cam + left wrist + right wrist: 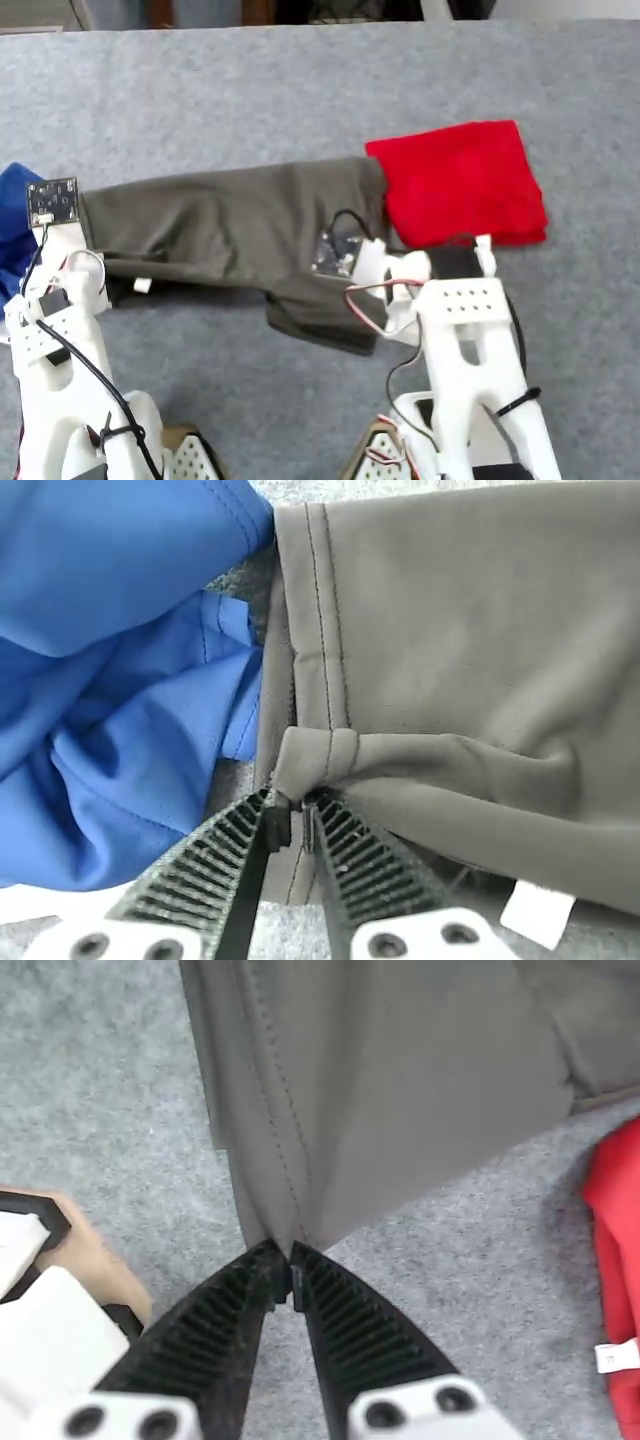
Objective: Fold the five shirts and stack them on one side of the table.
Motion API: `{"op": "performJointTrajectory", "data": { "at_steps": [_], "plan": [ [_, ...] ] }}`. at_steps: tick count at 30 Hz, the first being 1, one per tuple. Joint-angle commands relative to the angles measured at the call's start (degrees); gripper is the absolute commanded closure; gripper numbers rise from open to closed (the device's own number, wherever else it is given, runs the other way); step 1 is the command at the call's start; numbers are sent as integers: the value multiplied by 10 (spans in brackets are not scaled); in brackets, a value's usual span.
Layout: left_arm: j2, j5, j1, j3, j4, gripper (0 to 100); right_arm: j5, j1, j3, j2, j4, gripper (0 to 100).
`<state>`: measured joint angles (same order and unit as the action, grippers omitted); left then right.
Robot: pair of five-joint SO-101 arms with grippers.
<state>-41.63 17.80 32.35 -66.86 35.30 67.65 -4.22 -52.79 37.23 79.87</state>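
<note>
Where the grey shirt lies: a grey shirt (220, 225) is stretched in a long, creased band across the middle of the table (200, 90), running from the arm at the near left to the arm at the near right.
Left arm: the left gripper (297, 815) sits at the shirt's left end. Its ribbed black jaws are clamped together on a small bunched fold of the stitched hem, and the cloth puckers where it is pinched.
Right arm: the right gripper (290, 1265) is over the shirt's right portion, close to the near edge of the cloth. Its jaws are pressed tight on a narrow point of fabric where a seamed edge comes together, and the cloth fans out wide from that point.
Folded pile: a red shirt (460, 185) lies folded into a neat, roughly square shape on the right side of the table. Its left edge meets the grey shirt's right end.
Left edge: a blue shirt (120, 680) lies crumpled and unfolded at the far left of the table, touching the grey shirt's hem just beside the left gripper.
Label: a small white tag (535, 910) shows at the near edge of the grey shirt, close to the left gripper.
Surface: the table is covered in a grey, felt-like cloth.
</note>
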Motion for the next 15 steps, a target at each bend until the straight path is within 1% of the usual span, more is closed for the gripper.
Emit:
{"op": "performJointTrajectory", "data": {
  "at_steps": [1,3,5,7,8,11,15],
  "plan": [
    [-10,4,-5,5,-9,971,7,4,0,10,4,986],
    [-10,4,-5,5,-7,970,11,3,0,10,4,961],
    [-10,16,-5,10,17,959,16,7,0,10,8,892],
    [-13,42,-6,11,50,910,18,11,2,13,20,822],
    [-15,51,-3,11,68,880,18,12,6,14,25,803],
    [-17,57,6,12,111,812,18,16,25,14,33,797],
    [-17,56,49,59,164,790,18,17,73,14,47,797]
  ]
}}
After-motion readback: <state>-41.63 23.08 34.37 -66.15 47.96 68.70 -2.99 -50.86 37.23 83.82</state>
